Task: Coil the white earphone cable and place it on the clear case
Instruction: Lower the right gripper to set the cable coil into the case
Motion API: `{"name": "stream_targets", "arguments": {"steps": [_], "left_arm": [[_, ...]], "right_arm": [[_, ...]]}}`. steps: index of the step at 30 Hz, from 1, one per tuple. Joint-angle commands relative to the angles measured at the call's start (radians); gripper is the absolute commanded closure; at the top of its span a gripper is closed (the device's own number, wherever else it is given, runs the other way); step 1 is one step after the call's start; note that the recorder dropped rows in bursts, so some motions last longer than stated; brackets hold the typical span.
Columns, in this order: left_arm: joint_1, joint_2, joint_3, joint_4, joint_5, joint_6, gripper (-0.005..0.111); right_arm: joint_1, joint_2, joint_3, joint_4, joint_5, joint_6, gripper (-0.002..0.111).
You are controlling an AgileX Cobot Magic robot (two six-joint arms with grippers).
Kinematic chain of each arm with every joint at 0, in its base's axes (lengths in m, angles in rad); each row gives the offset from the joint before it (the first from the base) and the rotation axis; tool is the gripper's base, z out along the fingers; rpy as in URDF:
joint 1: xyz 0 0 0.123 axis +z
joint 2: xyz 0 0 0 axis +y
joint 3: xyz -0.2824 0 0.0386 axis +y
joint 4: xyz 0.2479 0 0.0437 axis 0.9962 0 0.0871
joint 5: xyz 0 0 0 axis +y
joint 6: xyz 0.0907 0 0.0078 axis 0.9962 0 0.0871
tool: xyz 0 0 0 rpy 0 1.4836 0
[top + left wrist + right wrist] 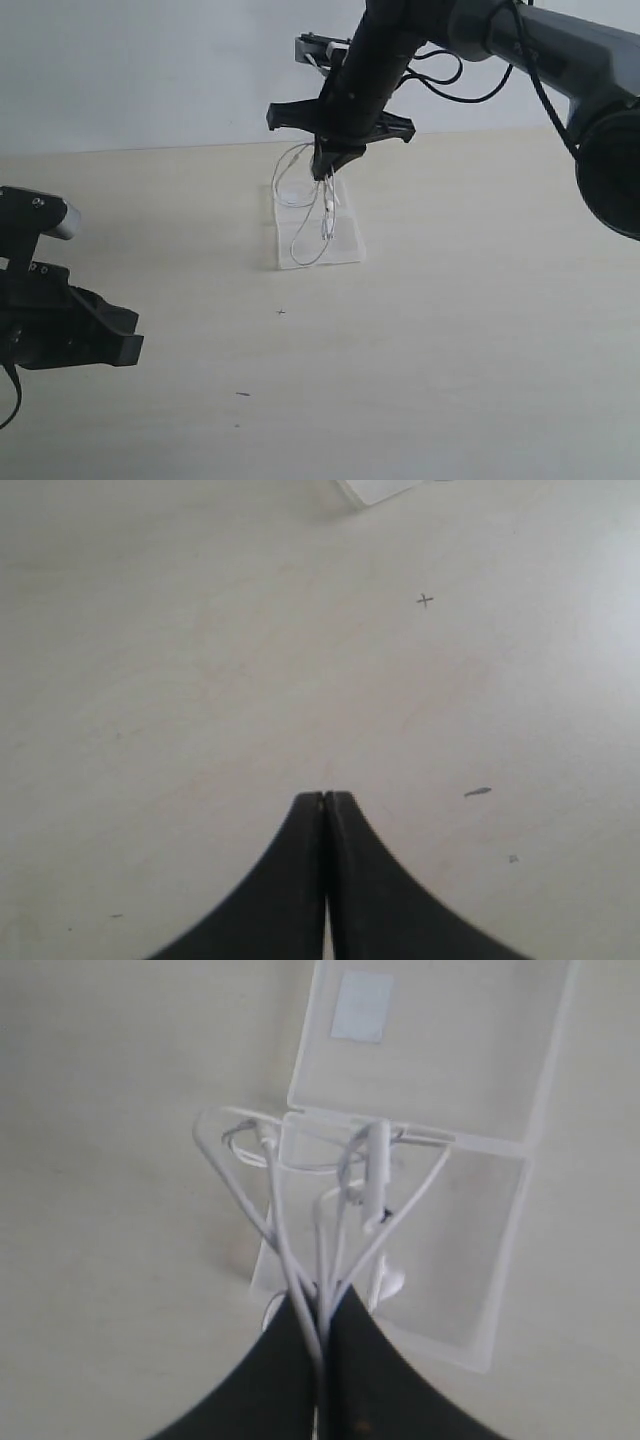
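The clear case (pixel 345 243) lies open and flat on the table near its far middle; its two halves (pixel 480 1070) show a small white patch in one. My right gripper (pixel 325 172) hangs just above it, shut on several gathered strands of the white earphone cable (pixel 300 235), whose loops droop onto the case. In the right wrist view the cable (pixel 375 1170) fans out from between the fingertips of my right gripper (pixel 322 1305) over the case's hinge. My left gripper (pixel 326 798) is shut on nothing, low over bare table at the left (pixel 125 345).
Pale wooden tabletop (pixel 450 350) with a white wall behind. A small cross mark (pixel 425 601) and a dark fleck (pixel 477 792) lie on the surface. One corner of the clear case (pixel 375 490) shows in the left wrist view.
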Motion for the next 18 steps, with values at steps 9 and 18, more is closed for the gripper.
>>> {"name": "stream_targets", "arguments": {"steps": [9,18], "left_arm": [[-0.003,0.006,0.004,-0.007,-0.027,-0.004,0.107],[-0.003,0.006,0.004,-0.007,-0.029,-0.004,0.107]], "right_arm": [[-0.043,0.02,-0.055,0.06,-0.063,-0.042,0.108],[-0.043,0.062,-0.137,0.031,-0.174,-0.053,0.108]]}}
